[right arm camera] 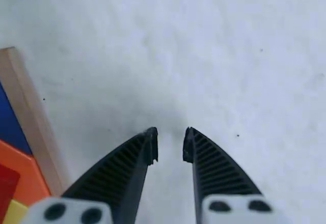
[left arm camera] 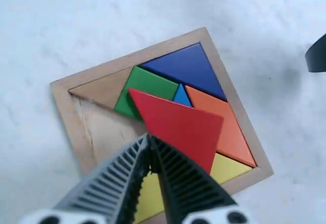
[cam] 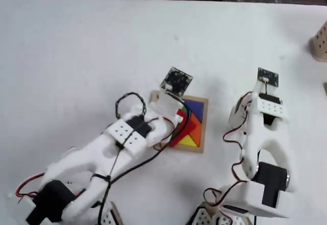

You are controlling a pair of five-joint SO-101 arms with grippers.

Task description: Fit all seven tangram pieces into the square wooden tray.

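Poised over the square wooden tray near mid-worktop, with the left tool closed and its tips meeting the long side of the red triangle. Resting askew atop the green piece, the small blue triangle and the orange piece, not seated, with that long side facing the bare slot just beside the tips. Likely needs sliding and turning into that gap. Parked beside the tray over bare worktop with the right tool slightly open, holding nothing, farther from the red triangle.
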